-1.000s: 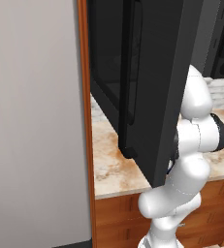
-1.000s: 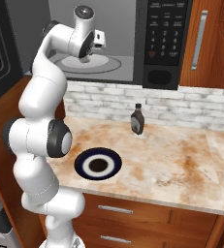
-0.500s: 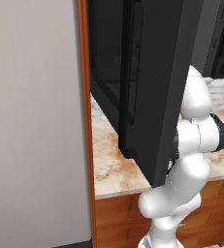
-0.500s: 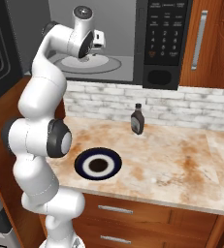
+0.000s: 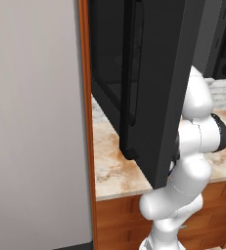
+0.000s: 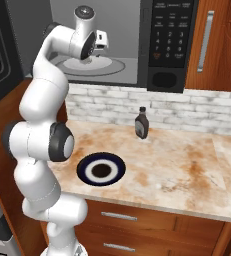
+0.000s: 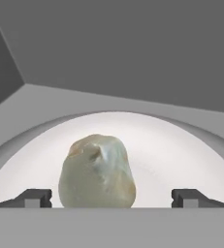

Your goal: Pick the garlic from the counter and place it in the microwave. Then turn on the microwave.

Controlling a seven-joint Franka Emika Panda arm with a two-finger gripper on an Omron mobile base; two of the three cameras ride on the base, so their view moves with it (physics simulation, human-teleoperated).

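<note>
Garlic between spread end effector fingertips, seemingly untouched.

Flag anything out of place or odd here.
Nothing stands out. The garlic sits on the microwave's turntable between the open gripper fingers; the bottle stands upright and the plate lies flat on the counter.

Both base views face the microwave from opposite sides; hand view looks close inside it

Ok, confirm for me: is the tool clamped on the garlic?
No: in the hand view the tool stands wide open, both fingertips clear of the garlic on the turntable.
</note>
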